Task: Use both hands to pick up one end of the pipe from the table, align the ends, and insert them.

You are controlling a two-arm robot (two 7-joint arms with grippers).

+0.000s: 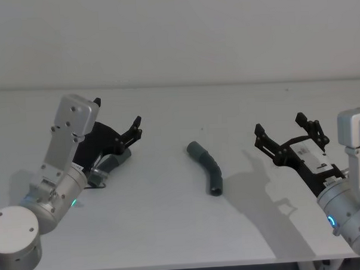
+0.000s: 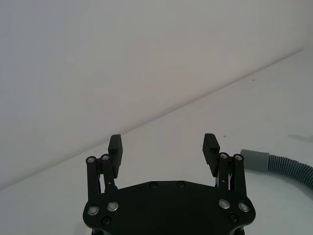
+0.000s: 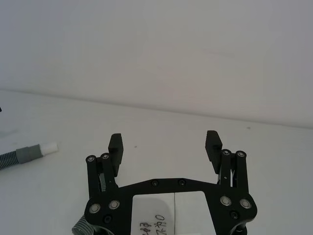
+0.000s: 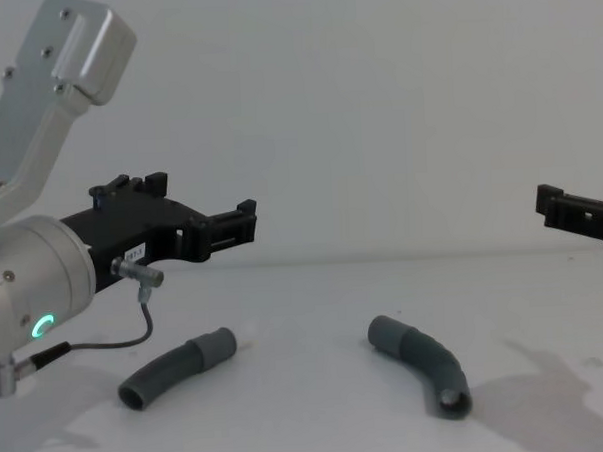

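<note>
Two dark-grey ribbed pipe pieces lie on the white table [image 1: 172, 231]. One piece [image 1: 206, 167] rests at the table's middle, its smooth collar [image 2: 257, 159] at the far end and an open mouth [image 4: 451, 401] toward me. The other piece [image 4: 178, 367] lies at the left, its white tip [image 3: 49, 147] pointing toward the middle. My left gripper [image 1: 134, 130] hovers open above this left piece, apart from it. My right gripper [image 1: 281, 126] hangs open above the table to the right of the middle piece. Nothing sits between either gripper's fingers.
A thin grey cable [image 4: 136, 328] loops down from the left wrist close to the left pipe piece. The table's far edge meets a plain white wall [image 1: 176, 39]. Bare table surface lies between the two pipe pieces.
</note>
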